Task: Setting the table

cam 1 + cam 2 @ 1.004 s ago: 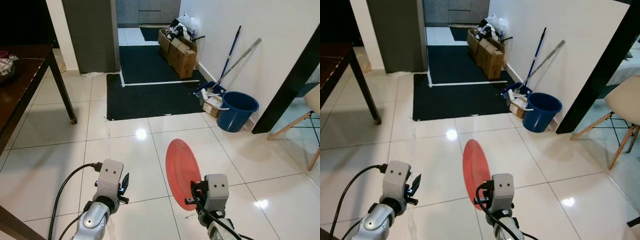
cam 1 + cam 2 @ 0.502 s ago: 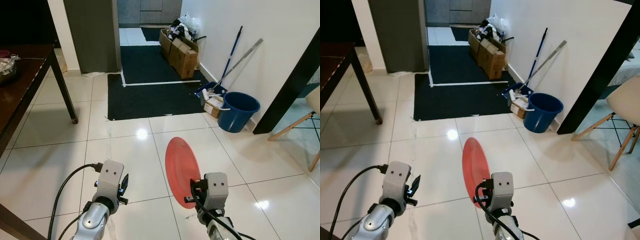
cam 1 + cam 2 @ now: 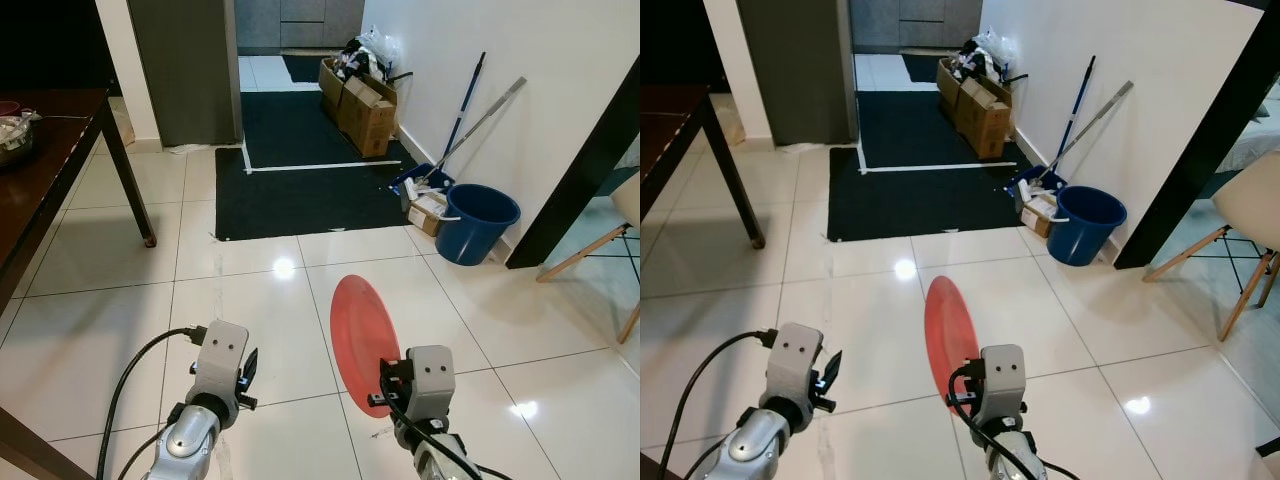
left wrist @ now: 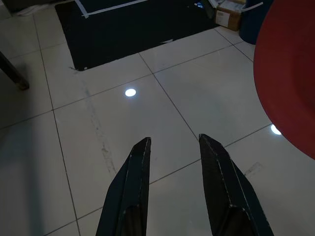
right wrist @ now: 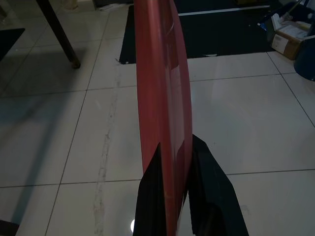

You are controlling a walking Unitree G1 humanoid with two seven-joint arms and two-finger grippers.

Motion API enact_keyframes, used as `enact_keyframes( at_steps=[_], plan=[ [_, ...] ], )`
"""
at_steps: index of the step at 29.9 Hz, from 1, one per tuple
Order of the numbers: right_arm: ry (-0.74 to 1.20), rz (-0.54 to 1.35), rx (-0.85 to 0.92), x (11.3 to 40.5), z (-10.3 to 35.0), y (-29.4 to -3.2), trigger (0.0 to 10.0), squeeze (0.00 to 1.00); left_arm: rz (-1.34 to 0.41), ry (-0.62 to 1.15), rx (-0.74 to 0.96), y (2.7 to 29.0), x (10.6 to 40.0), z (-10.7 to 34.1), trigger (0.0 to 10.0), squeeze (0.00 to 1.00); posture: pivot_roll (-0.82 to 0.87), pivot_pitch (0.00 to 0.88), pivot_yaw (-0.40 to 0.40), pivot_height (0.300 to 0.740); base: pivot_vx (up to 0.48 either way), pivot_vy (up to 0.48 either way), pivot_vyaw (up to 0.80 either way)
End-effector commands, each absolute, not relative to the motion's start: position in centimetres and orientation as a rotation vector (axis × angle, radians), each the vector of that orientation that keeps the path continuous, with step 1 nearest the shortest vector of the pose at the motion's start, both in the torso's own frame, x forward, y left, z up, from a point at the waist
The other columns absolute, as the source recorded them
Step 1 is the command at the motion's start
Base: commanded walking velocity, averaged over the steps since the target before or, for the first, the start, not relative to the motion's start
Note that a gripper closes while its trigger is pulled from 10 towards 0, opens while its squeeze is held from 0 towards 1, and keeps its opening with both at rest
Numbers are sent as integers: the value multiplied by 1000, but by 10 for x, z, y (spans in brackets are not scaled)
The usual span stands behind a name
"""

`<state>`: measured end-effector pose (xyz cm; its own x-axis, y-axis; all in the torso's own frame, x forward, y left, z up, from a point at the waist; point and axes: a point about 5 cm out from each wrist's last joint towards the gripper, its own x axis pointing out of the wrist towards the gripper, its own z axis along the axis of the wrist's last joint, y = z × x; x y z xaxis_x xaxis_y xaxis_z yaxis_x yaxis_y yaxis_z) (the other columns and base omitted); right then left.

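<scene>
Right gripper [image 5: 173,162] pinches the rim of a red plate [image 3: 362,330], held on edge above the white tiled floor [image 3: 250,300], out in front of the robot and to its right of centre. Plate touches nothing but the fingers. Left gripper [image 4: 173,147] is spread apart with nothing between its fingers, hovering over bare tile just left of the plate.

Floor is glossy white tile with dark grout lines and ceiling-light glare spots. Ahead lies a black mat [image 3: 300,195] edged with white tape, running on through a doorway. A dark wooden table [image 3: 40,190] stands at the robot's left, one leg on the tile near the mat's corner; a metal bowl [image 3: 12,140] sits on it. Along the white wall at right: cardboard boxes [image 3: 362,105] stuffed with clutter, a blue-handled mop [image 3: 458,105] and a grey pole leaning on the wall, a blue bucket [image 3: 478,222] just beside a small box. Far right, wooden chair legs [image 3: 590,262] past a black post [image 3: 585,165].
</scene>
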<state>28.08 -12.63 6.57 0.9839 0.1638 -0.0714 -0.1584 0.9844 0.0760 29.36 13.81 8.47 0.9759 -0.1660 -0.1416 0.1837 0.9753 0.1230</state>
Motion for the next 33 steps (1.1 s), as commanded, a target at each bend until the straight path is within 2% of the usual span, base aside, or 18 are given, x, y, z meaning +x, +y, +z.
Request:
enact_keyframes(
  at_steps=[1, 33],
  plan=[
    [90, 160, 73, 278, 61, -126, 10000, 0, -177, 154, 137, 137, 291, 78, 10000, 0, 148, 92, 36, 740, 0, 0, 0],
    [88, 159, 67, 277, 62, -127, 10000, 0, -177, 156, 138, 136, 291, 79, 10000, 0, 148, 110, 37, 740, 0, 0, 0]
  ],
)
